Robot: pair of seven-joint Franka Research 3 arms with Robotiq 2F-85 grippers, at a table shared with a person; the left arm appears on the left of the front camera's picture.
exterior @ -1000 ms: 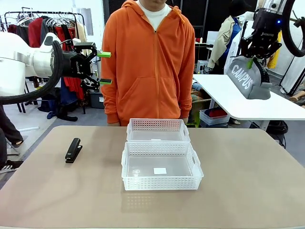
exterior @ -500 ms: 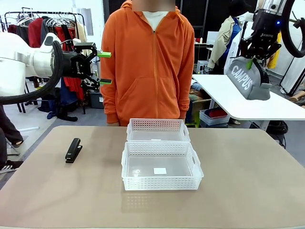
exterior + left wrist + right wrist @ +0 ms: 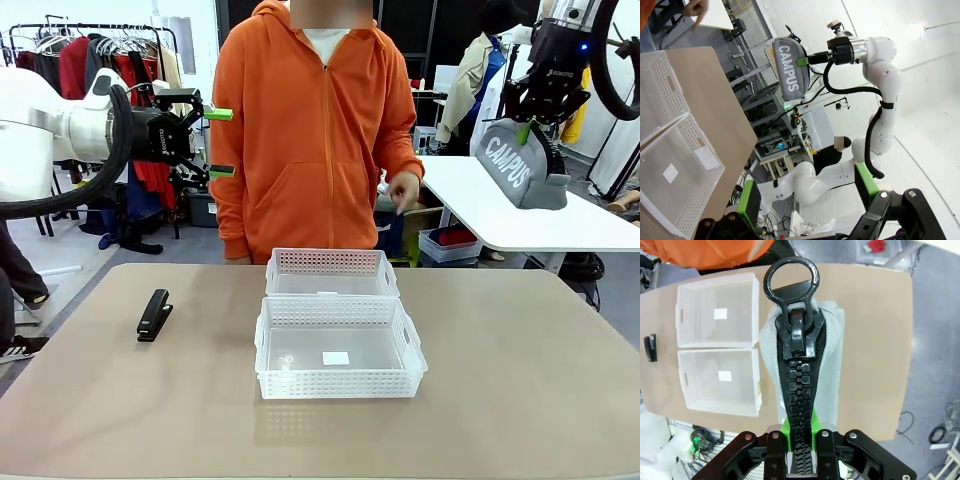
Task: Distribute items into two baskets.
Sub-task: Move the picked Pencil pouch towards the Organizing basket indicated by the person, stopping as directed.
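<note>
Movement since a second ago is confined to the person in the orange hoodie (image 3: 315,130), whose hand (image 3: 404,189) is now raised beside the hip, where earlier no hand showed; both arms, the pouch and everything on the table (image 3: 520,380) sit as they did. The right gripper (image 3: 545,112) hangs high at the far right, well above and beyond the table, jaws clenched on the top edge of the grey "CAMPUS" pouch (image 3: 520,168), which dangles below it. In the front view a green fingertip shows against the outside of the pouch, and in the right wrist view only slivers of green pad show either side of the black zip (image 3: 797,390). The left gripper (image 3: 221,142) is held level at the far left, jaws spread wide with nothing between them. The black stapler (image 3: 154,315) lies on the table's left part, well apart from the baskets; the right wrist view shows it whole near the left edge. Counted: one pouch, one stapler, two baskets touching end to end at mid-table, the near basket (image 3: 340,385) and the far basket (image 3: 330,262), each with one small white label (image 3: 336,358) on its floor, the far one's readable only from above.
</note>
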